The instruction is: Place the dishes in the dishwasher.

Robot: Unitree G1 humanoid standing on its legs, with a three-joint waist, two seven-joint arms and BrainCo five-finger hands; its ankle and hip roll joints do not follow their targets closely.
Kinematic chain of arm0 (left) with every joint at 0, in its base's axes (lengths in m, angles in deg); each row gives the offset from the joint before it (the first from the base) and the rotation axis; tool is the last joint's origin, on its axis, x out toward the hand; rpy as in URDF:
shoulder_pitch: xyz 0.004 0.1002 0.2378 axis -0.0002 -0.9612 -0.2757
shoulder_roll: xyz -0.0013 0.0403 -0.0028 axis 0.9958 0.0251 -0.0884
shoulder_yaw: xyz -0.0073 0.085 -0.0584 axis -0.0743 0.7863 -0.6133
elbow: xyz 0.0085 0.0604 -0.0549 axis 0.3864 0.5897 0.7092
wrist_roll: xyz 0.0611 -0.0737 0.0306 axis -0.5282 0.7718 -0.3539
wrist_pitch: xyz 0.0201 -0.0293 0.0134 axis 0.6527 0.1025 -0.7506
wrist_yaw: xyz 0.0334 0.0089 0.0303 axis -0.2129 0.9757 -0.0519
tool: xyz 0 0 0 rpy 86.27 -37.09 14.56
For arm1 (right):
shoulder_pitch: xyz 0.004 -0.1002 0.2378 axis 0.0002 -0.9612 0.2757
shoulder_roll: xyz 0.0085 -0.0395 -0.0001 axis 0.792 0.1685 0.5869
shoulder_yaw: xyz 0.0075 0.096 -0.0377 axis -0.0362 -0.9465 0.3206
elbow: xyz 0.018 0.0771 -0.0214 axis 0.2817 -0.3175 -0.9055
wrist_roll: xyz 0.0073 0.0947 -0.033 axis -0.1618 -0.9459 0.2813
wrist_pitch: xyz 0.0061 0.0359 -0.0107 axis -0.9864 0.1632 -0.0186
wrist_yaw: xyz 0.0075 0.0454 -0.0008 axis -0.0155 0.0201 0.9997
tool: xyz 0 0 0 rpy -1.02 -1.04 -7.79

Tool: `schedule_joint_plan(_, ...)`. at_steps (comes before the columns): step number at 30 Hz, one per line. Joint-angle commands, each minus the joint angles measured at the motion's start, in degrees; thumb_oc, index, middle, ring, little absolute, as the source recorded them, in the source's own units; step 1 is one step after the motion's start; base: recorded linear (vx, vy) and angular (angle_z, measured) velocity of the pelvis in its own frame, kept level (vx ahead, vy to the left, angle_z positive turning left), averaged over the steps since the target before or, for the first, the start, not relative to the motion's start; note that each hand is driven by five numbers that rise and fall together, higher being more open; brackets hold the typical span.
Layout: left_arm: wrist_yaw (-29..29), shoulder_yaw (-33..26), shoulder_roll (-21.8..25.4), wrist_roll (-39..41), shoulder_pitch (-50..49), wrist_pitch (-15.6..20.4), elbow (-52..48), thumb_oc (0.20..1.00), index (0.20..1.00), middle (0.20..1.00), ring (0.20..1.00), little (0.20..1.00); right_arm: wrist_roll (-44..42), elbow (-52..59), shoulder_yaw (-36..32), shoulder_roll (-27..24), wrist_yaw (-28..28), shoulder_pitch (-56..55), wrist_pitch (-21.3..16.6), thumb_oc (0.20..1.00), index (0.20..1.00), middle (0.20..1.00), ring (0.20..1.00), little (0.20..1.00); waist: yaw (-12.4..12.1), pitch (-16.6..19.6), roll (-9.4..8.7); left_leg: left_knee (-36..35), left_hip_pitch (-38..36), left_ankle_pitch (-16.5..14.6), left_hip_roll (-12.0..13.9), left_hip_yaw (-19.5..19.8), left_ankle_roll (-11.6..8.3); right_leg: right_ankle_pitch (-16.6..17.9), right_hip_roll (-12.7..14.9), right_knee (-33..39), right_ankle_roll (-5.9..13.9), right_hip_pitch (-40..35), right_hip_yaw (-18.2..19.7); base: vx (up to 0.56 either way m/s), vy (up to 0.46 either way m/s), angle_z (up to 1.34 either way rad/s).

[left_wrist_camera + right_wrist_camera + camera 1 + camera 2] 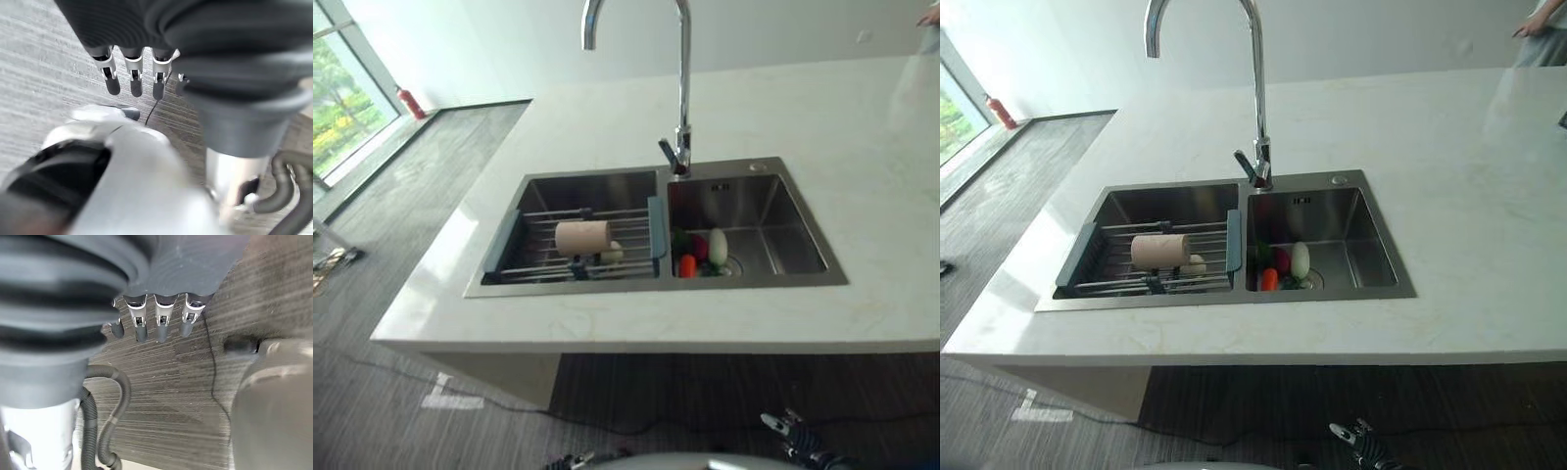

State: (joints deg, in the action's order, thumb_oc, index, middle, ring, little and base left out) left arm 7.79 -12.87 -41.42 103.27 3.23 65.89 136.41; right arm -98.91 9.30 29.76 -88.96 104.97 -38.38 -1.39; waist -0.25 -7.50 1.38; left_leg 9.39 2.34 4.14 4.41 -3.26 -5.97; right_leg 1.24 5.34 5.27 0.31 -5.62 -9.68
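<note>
A beige cup (pixel 581 237) lies on its side on a wire drying rack (pixel 543 217) in the left basin of a steel double sink (pixel 759 179). A small pale piece (pixel 612 254) rests beside the cup. In the right basin, near the drain, sit a white oval item (pixel 718 246), a red one (pixel 701 247) and an orange one (pixel 687 265). My left hand (pixel 111 81) hangs low over the floor, fingers straight, holding nothing. My right hand (pixel 163 325) hangs the same way, open and empty, well below the counter's front edge (pixel 656 345).
A tall curved faucet (pixel 683 88) rises behind the divider between the basins. The white counter (pixel 862 127) stretches wide to the right and back. A person (pixel 1538 24) stands at the far right corner. A red fire extinguisher (pixel 408 101) stands by the window.
</note>
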Motion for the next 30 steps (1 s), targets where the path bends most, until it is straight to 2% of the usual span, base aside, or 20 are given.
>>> schedule_joint_plan(1, -0.84, -0.61, 0.30, 3.17, 3.42, 1.40, 0.81, 1.000, 1.000, 1.000, 1.000, 1.000, -0.74, -1.96, -0.46, -0.51, 0.04, 5.23, -0.58, 1.000, 1.000, 1.000, 1.000, 1.000, 0.33, -3.74, -1.21, -5.85, -0.42, -1.84, -1.46, 0.25, 3.73, -0.27, -1.83, -3.43, 2.57, -0.28, 3.44, 0.01, 0.190, -0.05)
schedule_joint_plan(2, -1.39, -0.93, 0.40, 3.88, 3.70, 1.61, 1.00, 1.000, 1.000, 1.000, 1.000, 1.000, -1.20, -2.13, -0.71, -0.67, 0.40, 5.34, -0.50, 1.000, 1.000, 1.000, 1.000, 1.000, 0.22, -3.53, -1.04, -7.63, -1.16, -1.73, -1.45, 0.44, 3.78, -0.36, -1.64, -3.13, 2.71, -0.33, 2.81, 0.07, 0.212, -0.05)
schedule_joint_plan(3, -2.80, -1.51, 0.39, 4.74, 3.78, 2.61, 1.50, 1.000, 1.000, 1.000, 1.000, 1.000, -2.77, -2.55, -1.57, -0.51, 0.80, 5.36, -0.04, 1.000, 1.000, 1.000, 1.000, 1.000, -0.19, -2.81, -0.54, -12.41, -3.64, -0.73, -1.57, 1.69, 3.84, -0.18, -1.18, -2.60, 3.26, -0.36, 1.25, 0.07, 0.165, -0.05)
schedule_joint_plan(6, -3.73, -2.40, 0.56, 6.26, 3.52, 3.98, 1.83, 1.000, 1.000, 1.000, 1.000, 1.000, -3.28, -2.78, -2.49, -0.24, 1.30, 5.00, 0.12, 1.000, 1.000, 1.000, 1.000, 1.000, -0.43, -2.07, -0.08, -14.39, -4.76, -0.69, -1.48, 1.70, 3.59, 0.15, -0.44, -2.02, 3.83, -0.42, -0.94, 0.04, 0.139, -0.06)
schedule_joint_plan(7, -4.82, -4.41, 1.18, 11.35, 2.65, 5.29, 2.08, 1.000, 1.000, 1.000, 1.000, 1.000, -2.25, -2.93, -3.28, 0.11, 1.86, 4.25, -0.03, 1.000, 1.000, 1.000, 1.000, 1.000, -0.53, -1.28, 0.21, -14.39, -5.20, -1.21, -1.70, 1.72, 3.27, 0.60, 0.48, -1.31, 4.35, -0.69, -2.80, 0.04, 0.129, 0.16)
schedule_joint_plan(9, -4.65, -5.60, 1.49, 13.81, 2.24, 5.50, 2.23, 1.000, 1.000, 1.000, 1.000, 1.000, -1.80, -3.06, -3.37, 0.26, 1.91, 4.07, -0.22, 1.000, 1.000, 1.000, 1.000, 1.000, -0.63, -1.01, 0.26, -14.39, -5.37, -1.37, -1.97, 2.03, 3.28, 0.83, 0.72, -1.01, 4.55, -0.76, -3.06, 0.04, 0.096, 0.23)
schedule_joint_plan(11, -3.74, -9.54, 2.44, 19.06, 1.07, 6.70, 2.48, 1.000, 1.000, 1.000, 1.000, 1.000, -1.00, -3.36, -3.79, 0.51, 1.86, 3.78, -0.27, 1.000, 1.000, 1.000, 1.000, 1.000, -0.95, -0.47, 0.47, -14.39, -5.87, -1.87, -2.50, 2.22, 3.45, 1.01, 1.14, -0.70, 4.86, -0.82, -3.02, 0.06, 0.106, 0.05)
schedule_joint_plan(13, -3.18, -12.97, 3.64, 22.21, 0.23, 9.65, 2.21, 1.000, 1.000, 1.000, 1.000, 1.000, -0.21, -3.57, -4.18, 0.34, 1.60, 3.66, -0.24, 1.000, 1.000, 1.000, 1.000, 1.000, -1.41, -0.17, 0.69, -14.39, -6.20, -2.33, -2.91, 1.96, 3.75, 1.08, 1.55, -0.49, 5.04, -1.06, -3.16, 0.04, 0.097, 0.06)
schedule_joint_plan(18, -4.39, -17.30, 6.52, 28.65, -0.09, 14.23, -0.04, 1.000, 1.000, 1.000, 1.000, 1.000, -0.50, -3.76, -5.45, -1.72, 1.69, 4.17, 1.05, 1.000, 1.000, 1.000, 1.000, 1.000, -1.91, -0.12, 1.76, -14.39, -6.19, -2.65, -3.03, 1.24, 4.02, 1.20, 2.60, -0.51, 5.51, -0.63, -3.84, -0.02, 0.077, 0.01)
schedule_joint_plan(21, -4.62, -19.03, 7.88, 31.56, 0.01, 15.67, -0.42, 1.000, 1.000, 1.000, 1.000, 1.000, -0.35, -4.44, -6.12, -2.29, 1.85, 4.10, 1.10, 1.000, 1.000, 1.000, 1.000, 1.000, -1.86, 0.07, 2.23, -14.39, -6.42, -2.84, -3.10, 1.12, 4.18, 1.03, 2.80, -0.59, 5.63, -0.68, -3.75, 0.01, 0.046, -0.08)
schedule_joint_plan(24, -5.06, -24.37, 11.42, 38.29, -0.42, 15.34, -1.08, 1.000, 1.000, 1.000, 1.000, 1.000, -0.17, -5.50, -7.31, -3.10, 2.46, 3.63, 0.87, 1.000, 1.000, 1.000, 1.000, 1.000, -1.96, 0.56, 2.74, -14.39, -6.84, -3.26, -3.27, 1.10, 4.38, 0.73, 3.06, -0.57, 5.76, -0.98, -3.77, 0.04, 0.041, -0.02)
schedule_joint_plan(25, -6.50, -27.80, 13.23, 41.82, -0.86, 14.10, -0.91, 1.000, 1.000, 1.000, 1.000, 1.000, 0.05, -6.06, -7.80, -3.36, 2.69, 3.47, 0.78, 1.000, 1.000, 1.000, 1.000, 1.000, -2.11, 0.84, 2.86, -14.39, -7.04, -3.51, -3.28, 1.11, 4.43, 0.55, 3.10, -0.48, 5.80, -1.17, -3.80, 0.05, 0.019, -0.01)
schedule_joint_plan(28, -9.26, -30.91, 15.23, 43.59, -1.29, 14.50, -0.01, 1.000, 1.000, 1.000, 1.000, 1.000, 0.31, -6.68, -8.14, -3.54, 2.84, 3.49, 0.67, 1.000, 1.000, 1.000, 1.000, 1.000, -2.26, 1.13, 2.96, -14.39, -7.21, -3.71, -3.26, 1.10, 4.44, 0.41, 3.13, -0.42, 5.84, -1.34, -3.86, 0.04, 0.000, 0.00)
schedule_joint_plan(29, -18.95, -35.41, 19.29, 38.64, -2.01, 19.69, 0.39, 1.000, 1.000, 1.000, 1.000, 1.000, 0.81, -7.00, -8.24, -3.66, 2.61, 3.57, 1.15, 1.000, 1.000, 1.000, 1.000, 1.000, -2.25, 1.60, 2.98, -14.39, -7.52, -4.01, -3.23, 1.16, 4.45, 0.13, 2.95, -0.32, 5.83, -1.59, -3.46, 0.08, 0.002, 0.01)
schedule_joint_plan(30, -21.83, -36.77, 21.07, 36.72, -2.14, 21.47, -0.65, 1.000, 1.000, 1.000, 1.000, 1.000, 0.97, -6.82, -8.08, -3.75, 2.38, 3.59, 1.53, 1.000, 1.000, 1.000, 1.000, 1.000, -2.26, 1.74, 3.06, -14.39, -7.58, -4.09, -3.18, 1.20, 4.51, 0.01, 2.86, -0.27, 5.77, -1.62, -3.23, 0.07, 0.003, 0.01)
